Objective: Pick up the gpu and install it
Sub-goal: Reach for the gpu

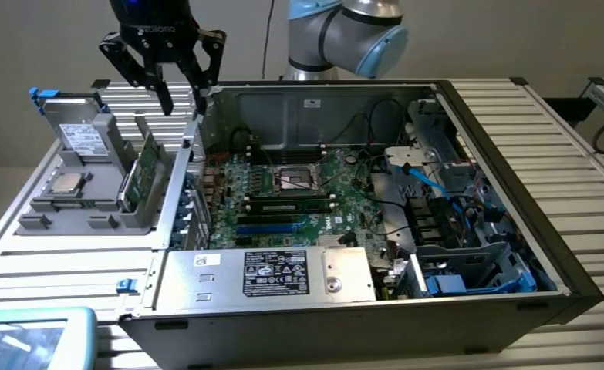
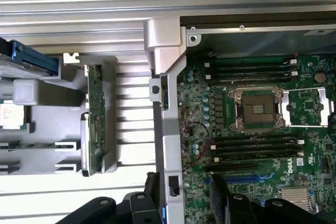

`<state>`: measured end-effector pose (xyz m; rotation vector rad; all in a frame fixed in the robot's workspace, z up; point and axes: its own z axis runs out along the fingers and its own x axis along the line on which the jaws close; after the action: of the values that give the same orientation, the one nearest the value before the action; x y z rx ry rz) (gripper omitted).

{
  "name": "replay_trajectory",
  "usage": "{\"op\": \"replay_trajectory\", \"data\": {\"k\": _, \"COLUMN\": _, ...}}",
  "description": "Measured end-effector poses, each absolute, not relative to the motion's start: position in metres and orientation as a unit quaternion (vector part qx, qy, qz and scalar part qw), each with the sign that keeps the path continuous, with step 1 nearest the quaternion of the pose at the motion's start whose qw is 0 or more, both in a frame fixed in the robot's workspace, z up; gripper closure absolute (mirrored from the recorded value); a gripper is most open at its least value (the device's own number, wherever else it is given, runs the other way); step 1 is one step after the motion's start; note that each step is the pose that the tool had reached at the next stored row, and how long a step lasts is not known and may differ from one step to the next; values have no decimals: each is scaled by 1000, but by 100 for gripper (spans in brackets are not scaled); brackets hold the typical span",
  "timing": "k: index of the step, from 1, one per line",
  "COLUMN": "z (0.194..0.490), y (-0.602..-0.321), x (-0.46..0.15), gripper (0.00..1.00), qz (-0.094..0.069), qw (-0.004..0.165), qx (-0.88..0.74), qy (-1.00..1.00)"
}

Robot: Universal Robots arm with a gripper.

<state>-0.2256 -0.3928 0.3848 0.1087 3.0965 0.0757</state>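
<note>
Matt green circuit-board gpu (image 1: 140,177), grey plastic holder (image 1: 94,206), ribbed metal table (image 1: 575,166)

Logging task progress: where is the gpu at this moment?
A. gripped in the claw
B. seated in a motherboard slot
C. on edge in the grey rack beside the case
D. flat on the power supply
C: the gpu stands on edge in the grey rack, and the claw hangs open and empty higher up.
</note>
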Motion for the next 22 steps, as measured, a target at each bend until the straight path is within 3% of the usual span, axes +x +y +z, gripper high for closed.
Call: {"op": "replay_trajectory", "data": {"k": 22, "z": 366, "y": -369, "x": -321, "gripper": 49, "qz": 25, "qw": 24, "qx": 35, "qy": 999}}
